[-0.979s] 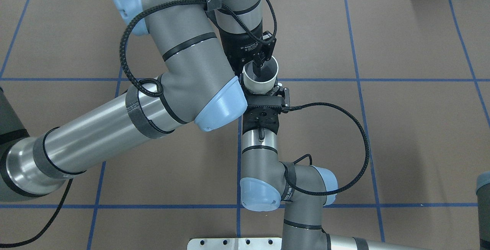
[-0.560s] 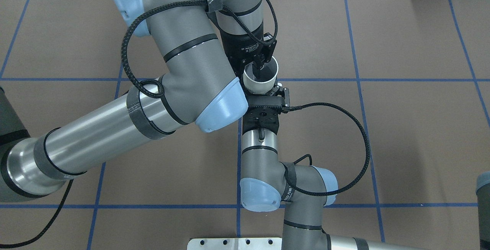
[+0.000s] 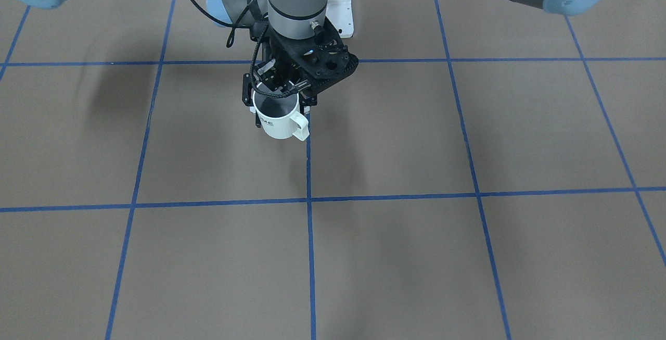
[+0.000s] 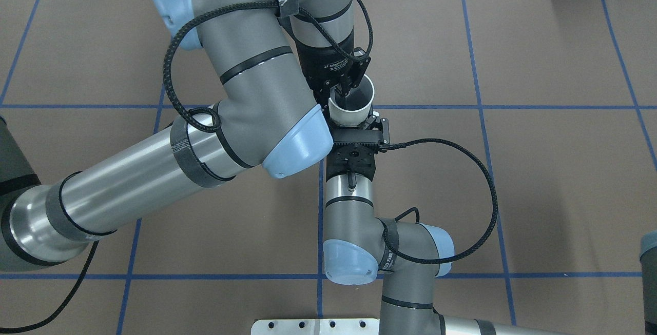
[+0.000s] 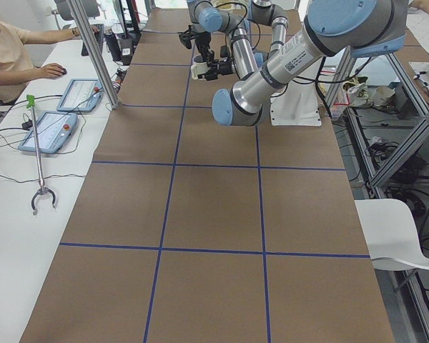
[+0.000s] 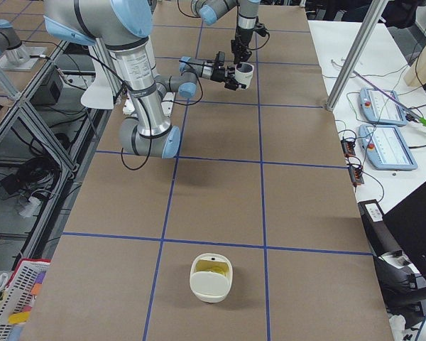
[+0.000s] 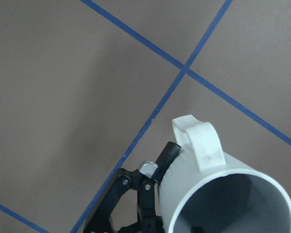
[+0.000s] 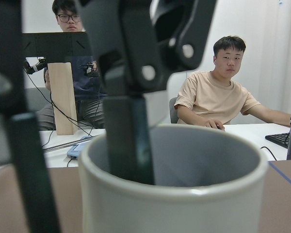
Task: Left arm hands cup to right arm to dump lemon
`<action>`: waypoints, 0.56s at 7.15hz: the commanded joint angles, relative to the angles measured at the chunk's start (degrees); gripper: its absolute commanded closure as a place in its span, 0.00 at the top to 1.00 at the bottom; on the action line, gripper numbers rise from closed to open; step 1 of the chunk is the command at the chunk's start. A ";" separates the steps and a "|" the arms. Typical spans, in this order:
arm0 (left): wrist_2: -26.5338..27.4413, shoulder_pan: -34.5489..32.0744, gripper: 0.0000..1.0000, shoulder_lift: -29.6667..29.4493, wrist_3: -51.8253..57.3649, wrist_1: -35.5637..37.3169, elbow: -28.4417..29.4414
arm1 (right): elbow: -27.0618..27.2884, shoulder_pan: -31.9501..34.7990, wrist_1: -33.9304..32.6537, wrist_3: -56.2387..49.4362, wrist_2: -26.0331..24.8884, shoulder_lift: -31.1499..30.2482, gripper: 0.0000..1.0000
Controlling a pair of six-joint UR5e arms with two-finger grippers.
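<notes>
Hanging clear of the table, the small white ceramic mug with black lettering (image 3: 279,123) sits upright just above centre of the front-facing view. Its squarish handle (image 7: 201,141) is turned away from the robot. The lemon slice shows in no view of the grey interior, so whether it is inside cannot be told.

The right arm's black gripper on the perforated bracket (image 4: 356,122) enters level from the robot's side and is clamped on the mug's body. One finger (image 7: 166,156) lies against the outer wall beside the handle. The left arm's slim black gripper (image 4: 341,90) hangs vertically over the rim, fingers spread. One finger (image 8: 128,145) reaches inside the mug; the other (image 8: 24,165) stands outside, with background visible between it and the wall.

Step in hand, as judged: closing of the left gripper on the mug's wall.
- Keep it in place until its fingers pinch the mug's wall; sideways drift would lever the mug in the right grip.
- Hold the right arm motionless and the mug level.

Below lies a flat brown table covering (image 3: 468,256) divided by blue tape lines (image 3: 309,225). Low in the right-side view, a cream bowl with yellow contents (image 6: 211,277) stands well apart. An operator in a beige T-shirt (image 8: 218,97) sits at a white bench beyond.
</notes>
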 commanded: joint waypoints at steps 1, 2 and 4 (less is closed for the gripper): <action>0.00 0.01 0.23 -0.06 0.00 -0.03 0.00 | 0.68 -0.70 0.00 0.09 -0.18 0.00 0.24; -0.09 0.01 0.06 -0.06 0.00 -0.03 0.00 | 0.69 -1.06 0.00 0.00 -0.79 0.00 0.24; -0.17 0.01 0.00 -0.15 0.00 -0.03 0.00 | 0.69 -1.06 0.00 0.00 -0.80 -0.26 0.24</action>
